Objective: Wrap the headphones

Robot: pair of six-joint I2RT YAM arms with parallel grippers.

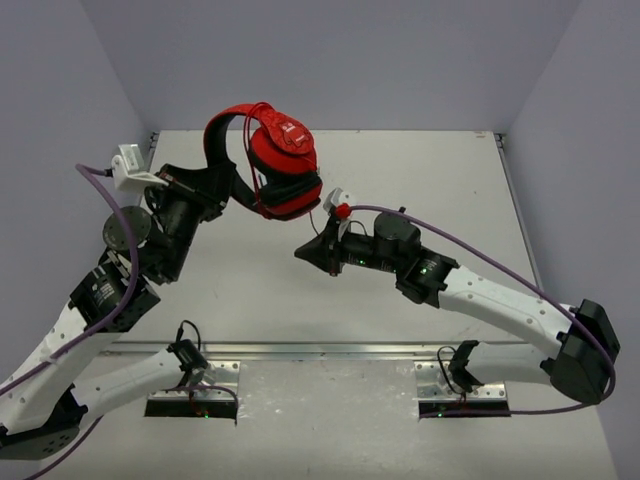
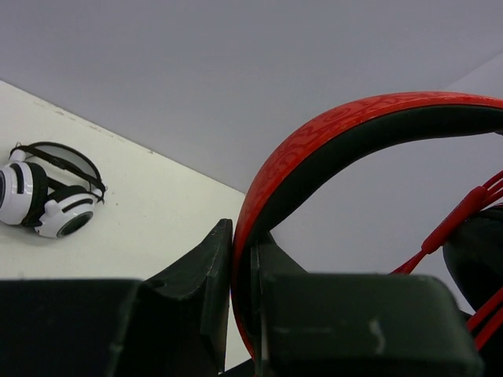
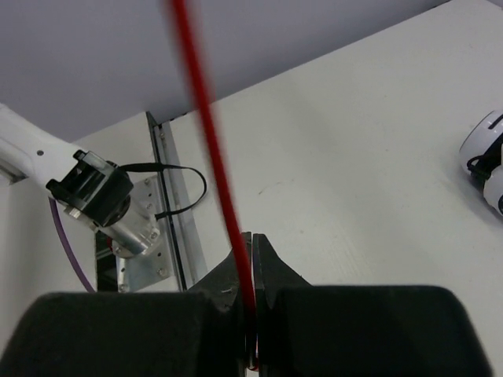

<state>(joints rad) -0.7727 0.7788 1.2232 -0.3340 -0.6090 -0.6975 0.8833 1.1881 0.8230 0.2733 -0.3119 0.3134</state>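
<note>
The red headphones (image 1: 282,160) hang in the air over the back middle of the table. My left gripper (image 1: 232,190) is shut on their red-and-black headband (image 2: 330,133), which runs between its fingertips in the left wrist view, where the gripper (image 2: 240,236) shows at the bottom. The thin red cord (image 2: 456,224) hangs beside an ear cup. My right gripper (image 1: 305,250) is just below and right of the ear cups. In the right wrist view the right gripper (image 3: 253,239) is shut on the red cord (image 3: 208,133), which rises taut out of its jaws.
White-and-black headphones (image 2: 47,196) lie on the table and also show at the right edge of the right wrist view (image 3: 487,157). A metal rail (image 1: 320,350) with the arm mounts runs along the near edge. Grey walls enclose the table.
</note>
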